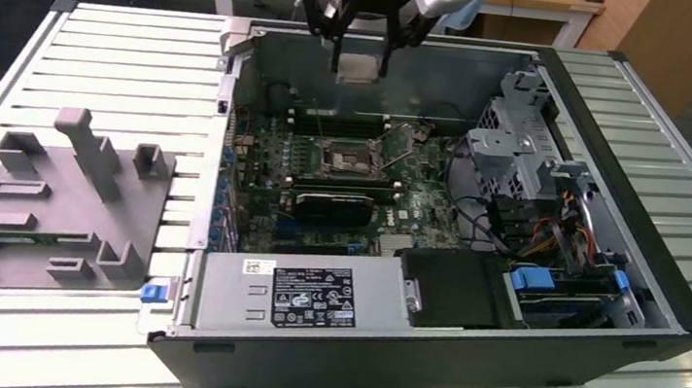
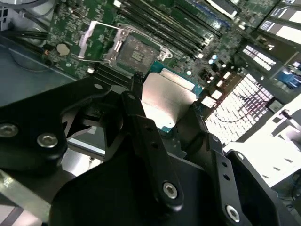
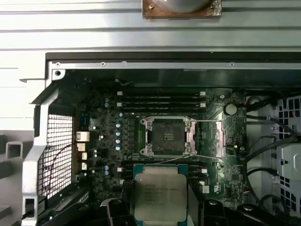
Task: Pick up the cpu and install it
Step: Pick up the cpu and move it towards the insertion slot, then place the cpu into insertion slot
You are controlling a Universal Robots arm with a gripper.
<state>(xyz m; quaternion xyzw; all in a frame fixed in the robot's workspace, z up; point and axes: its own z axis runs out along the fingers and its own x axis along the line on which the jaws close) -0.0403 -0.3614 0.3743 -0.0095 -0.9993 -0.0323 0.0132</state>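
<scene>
My gripper [image 1: 358, 58] hangs above the back of the open computer case, shut on the cpu [image 1: 357, 68], a flat square chip with a pale silver top. In both wrist views the cpu [image 2: 167, 99] [image 3: 160, 193] sits between the black fingers [image 2: 141, 122], held by two opposite edges. The motherboard socket [image 1: 350, 161] lies lower down in the middle of the board. Its metal frame is swung open, and the socket [image 3: 167, 136] [image 2: 134, 52] holds nothing. The chip is in the air, clear of the board.
A grey plastic fixture block [image 1: 57, 210] stands on the slatted table at the exterior view's left. Inside the case are a power supply [image 1: 295, 296] at the front, a drive cage [image 1: 524, 126] and cables [image 1: 551, 227] at the right. Memory slots [image 3: 160, 100] run beside the socket.
</scene>
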